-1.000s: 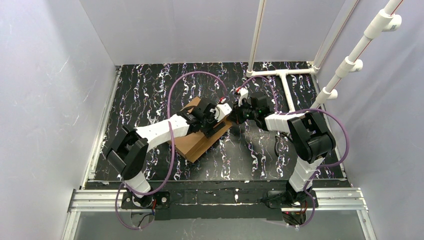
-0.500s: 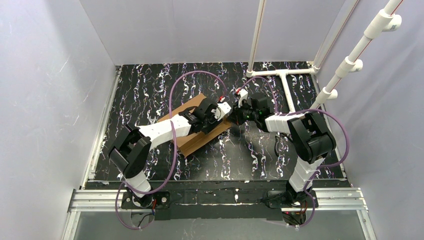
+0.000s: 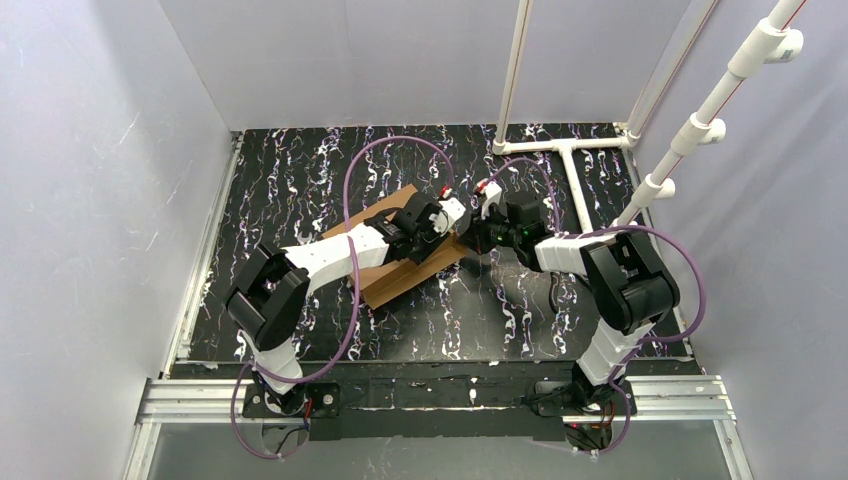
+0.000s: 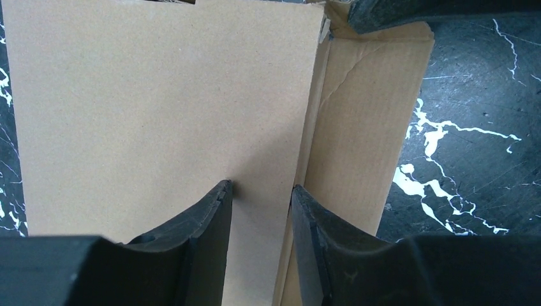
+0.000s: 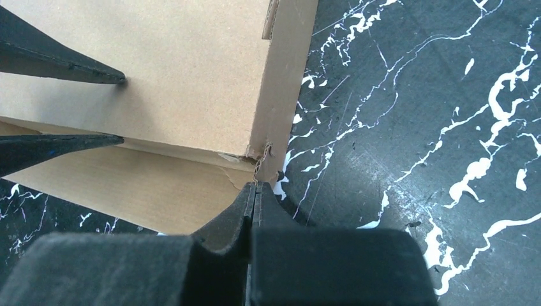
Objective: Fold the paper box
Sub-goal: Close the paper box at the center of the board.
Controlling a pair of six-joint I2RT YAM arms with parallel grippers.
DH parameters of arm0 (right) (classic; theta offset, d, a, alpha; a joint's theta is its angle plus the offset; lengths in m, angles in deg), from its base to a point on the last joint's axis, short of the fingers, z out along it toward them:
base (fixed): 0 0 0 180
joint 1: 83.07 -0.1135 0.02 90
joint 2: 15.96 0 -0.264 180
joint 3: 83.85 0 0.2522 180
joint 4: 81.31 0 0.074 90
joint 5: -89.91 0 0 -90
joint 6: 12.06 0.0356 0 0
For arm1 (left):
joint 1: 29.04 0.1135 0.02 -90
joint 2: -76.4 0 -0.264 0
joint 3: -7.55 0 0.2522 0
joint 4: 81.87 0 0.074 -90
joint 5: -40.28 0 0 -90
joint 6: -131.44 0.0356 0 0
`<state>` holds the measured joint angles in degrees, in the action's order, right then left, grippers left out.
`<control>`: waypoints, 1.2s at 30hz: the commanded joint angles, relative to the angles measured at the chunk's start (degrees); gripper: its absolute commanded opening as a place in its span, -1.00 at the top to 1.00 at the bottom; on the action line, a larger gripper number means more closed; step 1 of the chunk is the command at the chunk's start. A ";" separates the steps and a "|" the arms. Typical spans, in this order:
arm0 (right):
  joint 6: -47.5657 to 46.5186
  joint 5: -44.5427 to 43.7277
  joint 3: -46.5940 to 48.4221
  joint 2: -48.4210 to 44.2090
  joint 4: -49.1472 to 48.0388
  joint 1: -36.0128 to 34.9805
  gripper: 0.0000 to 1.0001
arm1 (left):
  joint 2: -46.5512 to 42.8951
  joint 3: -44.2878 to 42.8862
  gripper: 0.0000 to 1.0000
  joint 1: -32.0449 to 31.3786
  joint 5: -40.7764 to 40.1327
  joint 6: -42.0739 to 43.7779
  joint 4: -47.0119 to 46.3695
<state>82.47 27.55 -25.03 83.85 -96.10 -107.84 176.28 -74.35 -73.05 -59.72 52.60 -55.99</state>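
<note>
We see the paper box [image 3: 395, 285] on the marbled surface [image 3: 300, 170], left fingers [image 4: 204, 229] slightly apart with tips on its top panel, right fingers [image 5: 236, 217] closed on the thin edge at its corner

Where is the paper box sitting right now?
In the top view the paper box lies near the middle of the table, slightly left of centre, under the left gripper, with the right gripper at its right corner.

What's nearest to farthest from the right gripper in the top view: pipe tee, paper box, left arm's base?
1. paper box, right at the right gripper, leftward.
2. pipe tee, far edge, to the right.
3. left arm's base, near edge, far left.
</note>
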 commanded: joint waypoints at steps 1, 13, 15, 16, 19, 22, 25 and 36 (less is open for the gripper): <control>3.13 -0.62 -2.58 -2.29 0.82 -0.18 0.97 | 1.94 -1.05 0.32 0.74 -1.47 -3.43 3.13; 8.93 -1.68 -5.97 -1.58 -3.58 -0.19 0.97 | 2.51 -1.89 0.33 1.76 -0.17 -4.64 4.40; 9.16 -0.99 -6.03 -1.64 -4.16 -0.23 0.97 | 2.64 -2.03 0.33 1.87 0.09 -4.49 4.48; 9.06 -0.82 -6.11 -1.64 -4.47 -0.19 0.97 | 2.69 -2.07 0.34 1.88 0.30 -4.46 4.55; 7.99 -0.63 -6.12 -1.64 -4.33 -0.39 0.97 | 2.93 -2.52 0.34 1.91 0.83 -4.52 4.82; 6.45 -0.39 -6.12 -1.80 -3.85 -0.93 0.97 | 3.26 -2.86 0.34 1.96 1.03 -4.77 5.23; 5.26 -0.55 -5.80 -1.75 -2.77 -1.50 0.97 | 3.39 -3.09 0.34 2.11 1.21 -4.82 5.52; 5.13 -2.85 -5.24 -0.86 0.43 -1.55 0.97 | 3.22 -2.80 0.35 2.70 1.69 -5.22 5.81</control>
<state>88.35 25.49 -29.77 83.34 -101.48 -108.71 177.67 -77.17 -71.95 -58.06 49.13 -52.62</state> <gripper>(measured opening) 0.042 0.323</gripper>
